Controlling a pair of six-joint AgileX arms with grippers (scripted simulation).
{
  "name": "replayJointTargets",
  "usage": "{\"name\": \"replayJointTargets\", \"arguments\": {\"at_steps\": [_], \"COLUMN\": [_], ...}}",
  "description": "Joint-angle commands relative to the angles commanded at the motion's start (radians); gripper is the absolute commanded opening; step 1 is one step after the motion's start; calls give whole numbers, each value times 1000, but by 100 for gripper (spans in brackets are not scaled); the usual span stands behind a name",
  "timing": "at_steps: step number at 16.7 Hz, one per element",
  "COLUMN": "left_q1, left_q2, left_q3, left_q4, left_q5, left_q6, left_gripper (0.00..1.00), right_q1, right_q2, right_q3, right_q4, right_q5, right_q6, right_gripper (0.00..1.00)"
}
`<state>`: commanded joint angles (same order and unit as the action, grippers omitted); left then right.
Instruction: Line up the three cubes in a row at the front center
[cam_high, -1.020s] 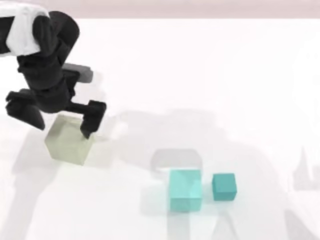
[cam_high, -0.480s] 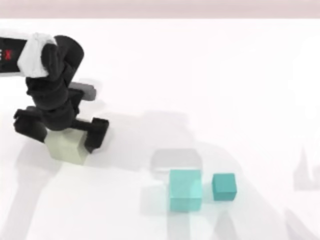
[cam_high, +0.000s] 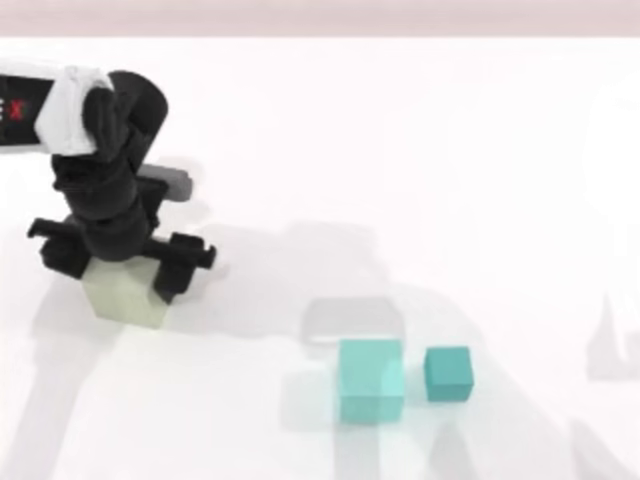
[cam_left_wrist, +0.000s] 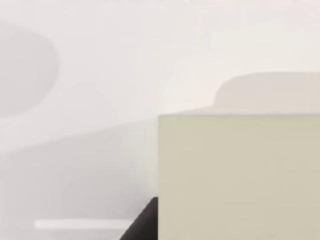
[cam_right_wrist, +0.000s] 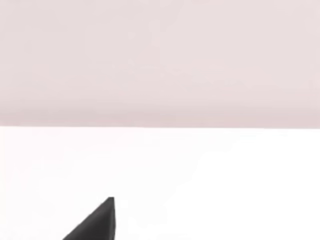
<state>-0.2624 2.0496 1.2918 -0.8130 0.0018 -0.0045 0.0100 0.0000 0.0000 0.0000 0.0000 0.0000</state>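
Note:
The large pale beige-green cube (cam_high: 125, 297) rests on the table at the left. My left gripper (cam_high: 118, 262) is down over it, one finger on each side, shut on it. In the left wrist view the cube (cam_left_wrist: 240, 175) fills the lower right of the picture, with one dark fingertip (cam_left_wrist: 145, 225) flush against its side. The medium light cyan cube (cam_high: 371, 379) and the small darker teal cube (cam_high: 447, 373) sit side by side at the front centre, a narrow gap between them. My right arm is outside the top view; of its open gripper only one dark fingertip (cam_right_wrist: 102, 222) shows, above bare table.
The white table (cam_high: 420, 180) stretches bare between the beige-green cube and the two blue ones. A pale pinkish wall (cam_high: 320, 15) runs along the back edge.
My left arm has come down over the beige-green cube. Its fingers have drawn in against the cube's sides. The two blue cubes have not moved.

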Motion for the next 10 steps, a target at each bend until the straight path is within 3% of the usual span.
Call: {"name": "replayJointTargets", "arguments": {"at_steps": [5,10], "left_q1": [0,0], "left_q2": [0,0], "left_q3": [0,0], "left_q4": [0,0], "left_q5": [0,0], "left_q6": [0,0], "left_gripper": [2,0], "right_q1": [0,0], "right_q2": [0,0], "right_q3": [0,0], "right_q4": [0,0], "right_q5": [0,0], "right_q6": [0,0], "right_gripper": [100,100]}}
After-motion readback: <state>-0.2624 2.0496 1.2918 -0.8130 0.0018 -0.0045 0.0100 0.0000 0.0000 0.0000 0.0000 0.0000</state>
